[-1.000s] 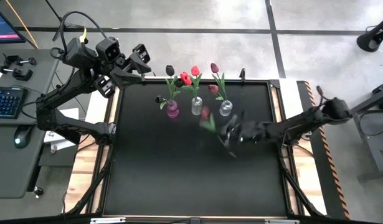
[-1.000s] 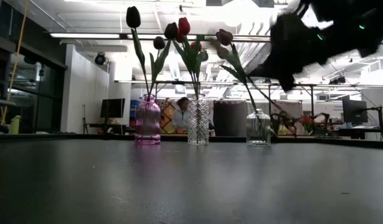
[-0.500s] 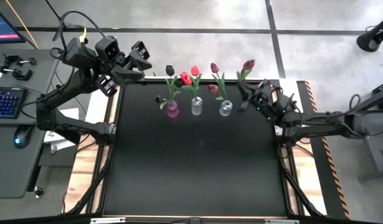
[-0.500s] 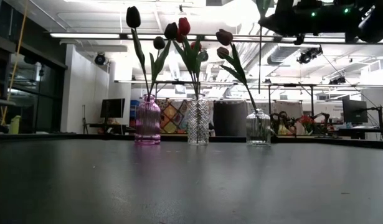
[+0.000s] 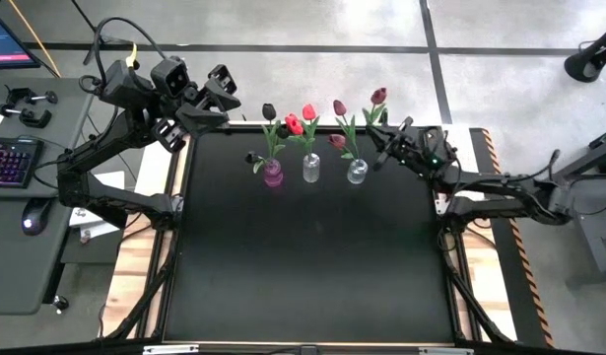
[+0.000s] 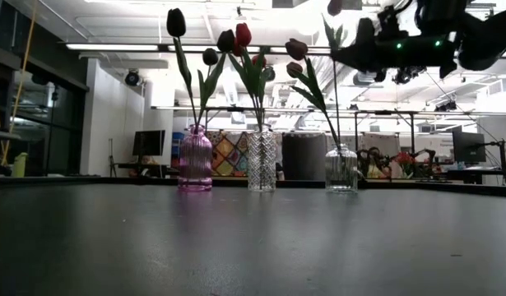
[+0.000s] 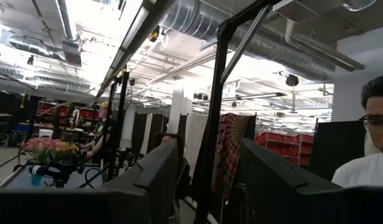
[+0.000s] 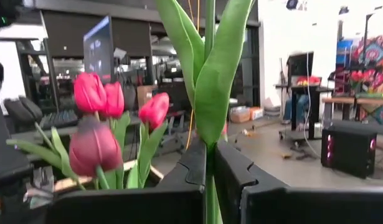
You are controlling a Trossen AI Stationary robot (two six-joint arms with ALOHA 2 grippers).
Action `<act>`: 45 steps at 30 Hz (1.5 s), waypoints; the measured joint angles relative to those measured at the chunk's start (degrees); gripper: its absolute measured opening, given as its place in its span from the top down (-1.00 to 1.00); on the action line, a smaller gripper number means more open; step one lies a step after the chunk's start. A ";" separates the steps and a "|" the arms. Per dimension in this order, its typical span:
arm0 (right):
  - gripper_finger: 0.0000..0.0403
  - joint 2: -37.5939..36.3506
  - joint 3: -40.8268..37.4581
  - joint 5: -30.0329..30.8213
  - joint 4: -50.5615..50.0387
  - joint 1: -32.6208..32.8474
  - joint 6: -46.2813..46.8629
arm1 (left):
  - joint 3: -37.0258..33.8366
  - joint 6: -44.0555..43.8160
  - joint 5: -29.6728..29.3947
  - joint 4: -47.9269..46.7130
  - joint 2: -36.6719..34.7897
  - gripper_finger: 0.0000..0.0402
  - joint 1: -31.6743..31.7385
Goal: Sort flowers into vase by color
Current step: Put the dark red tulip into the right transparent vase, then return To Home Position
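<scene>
Three vases stand in a row near the table's far edge: a pink one (image 5: 273,176) with dark maroon-black tulips (image 5: 269,110), a clear faceted one (image 5: 311,170) with red tulips (image 5: 307,113), and a clear one (image 5: 357,173) with magenta-maroon tulips (image 5: 339,106). My right gripper (image 5: 386,138) is just right of that last vase, high above the table, shut on another maroon-headed tulip (image 5: 378,96). My left gripper (image 5: 219,94) waits open, raised beyond the table's far left corner. My right gripper pinches the tulip's green stem (image 8: 208,180) between its two fingers, just below where the leaves (image 8: 210,74) spread. The fingers come level from the table's right and lie across the stem. The tulip stands upright, lifted clear, its stem (image 6: 335,90) hanging down above the right clear vase (image 6: 341,168).
The black table top (image 5: 303,266) in front of the vases carries nothing. Desks with a keyboard (image 5: 9,163) and mouse lie left of the table. A person (image 7: 378,143) shows in the room beyond, in the left wrist view.
My right gripper has swung from over the middle of the table up and toward the far edge, carrying the tulip. It has turned so that the flower now stands upright. In the last half second it has shifted left toward the right clear vase.
</scene>
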 joint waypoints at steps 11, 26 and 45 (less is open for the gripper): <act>1.00 3.92 0.01 -0.42 -1.32 0.35 1.37 | 0.00 -0.05 -0.05 0.00 0.00 0.21 0.00; 0.62 2.16 0.02 -0.10 -8.42 0.35 7.34 | 0.00 1.44 0.77 0.00 0.00 0.21 0.08; -0.31 -20.16 0.04 0.09 -24.44 -0.07 9.86 | -3.84 18.65 3.07 -23.50 -0.62 0.22 8.14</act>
